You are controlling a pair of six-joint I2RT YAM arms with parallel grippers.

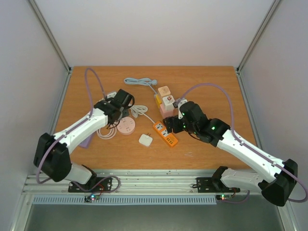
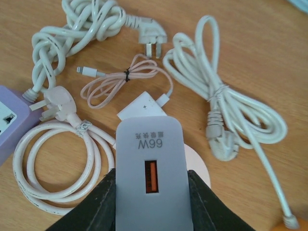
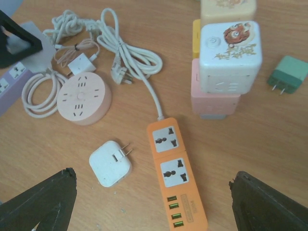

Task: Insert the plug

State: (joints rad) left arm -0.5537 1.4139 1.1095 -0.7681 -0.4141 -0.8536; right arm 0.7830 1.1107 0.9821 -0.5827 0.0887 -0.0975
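My left gripper (image 1: 119,107) (image 2: 151,195) is shut on a grey 66W charger (image 2: 151,168) with an orange USB port facing the wrist camera. It holds the charger just above the pink round socket (image 1: 127,127) (image 2: 198,166) (image 3: 84,97); the charger's prongs are hidden. My right gripper (image 1: 179,120) (image 3: 154,190) is open and empty, hovering over the orange power strip (image 1: 165,133) (image 3: 175,168). A white square charger (image 1: 146,140) (image 3: 110,162) with its two prongs out lies just left of the strip.
Stacked cube sockets (image 1: 166,98) (image 3: 230,55) stand behind the orange strip, with a green adapter (image 3: 288,74) to their right. A purple strip (image 2: 7,120) and coiled white cables (image 2: 231,106) surround the round socket. A grey cable (image 1: 139,82) lies at the back.
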